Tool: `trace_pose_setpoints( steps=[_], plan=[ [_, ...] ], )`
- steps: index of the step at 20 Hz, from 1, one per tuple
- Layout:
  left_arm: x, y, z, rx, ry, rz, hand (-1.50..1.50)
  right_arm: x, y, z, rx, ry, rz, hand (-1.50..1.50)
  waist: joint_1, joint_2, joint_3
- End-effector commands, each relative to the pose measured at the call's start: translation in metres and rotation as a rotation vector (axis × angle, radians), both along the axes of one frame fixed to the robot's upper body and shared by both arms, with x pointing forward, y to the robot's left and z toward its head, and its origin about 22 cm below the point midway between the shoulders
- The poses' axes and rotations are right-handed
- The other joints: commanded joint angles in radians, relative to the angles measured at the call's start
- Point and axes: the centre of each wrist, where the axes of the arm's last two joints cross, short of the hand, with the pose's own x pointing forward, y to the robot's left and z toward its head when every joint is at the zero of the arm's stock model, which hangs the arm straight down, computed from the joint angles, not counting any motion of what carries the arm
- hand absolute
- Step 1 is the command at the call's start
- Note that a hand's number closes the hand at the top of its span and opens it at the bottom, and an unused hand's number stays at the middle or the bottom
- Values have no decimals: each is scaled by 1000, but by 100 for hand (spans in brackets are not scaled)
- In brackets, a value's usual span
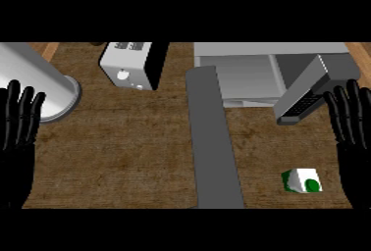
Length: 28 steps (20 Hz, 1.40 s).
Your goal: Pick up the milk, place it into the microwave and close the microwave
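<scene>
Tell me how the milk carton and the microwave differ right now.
The milk carton is small, white and green; the microwave is large and grey. The milk carton sits near the front edge of the counter; the microwave stands at the back, its door swung open. Both are on the counter's right side.

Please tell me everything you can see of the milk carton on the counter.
The milk carton is a white box with green patches, one of them round. It looks like cardboard. It sits on the brown counter, near its front edge, right of the grey strip and before the open microwave. Nothing touches it; the right robot hand is open and apart.
</scene>
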Motion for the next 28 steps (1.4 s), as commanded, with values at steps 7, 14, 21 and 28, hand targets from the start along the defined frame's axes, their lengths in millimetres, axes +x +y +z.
trace_pose_setpoints(
  steps=[7,14,21,28],
  plan=[
    [-4,-20,-17,-179,113,-28,-150,-47,16,-4,123,124,507,-150,8,-15,-23],
    [-40,7,-33,-191,116,-18,-150,-88,-5,-1,176,162,544,-150,11,-15,-23],
    [-61,2,-38,-203,137,-23,-150,-100,-14,-21,131,148,375,-150,11,-16,-23],
    [-53,12,-25,-190,124,-40,-150,-89,-15,-22,115,158,279,-150,12,-13,-23]
  ],
)
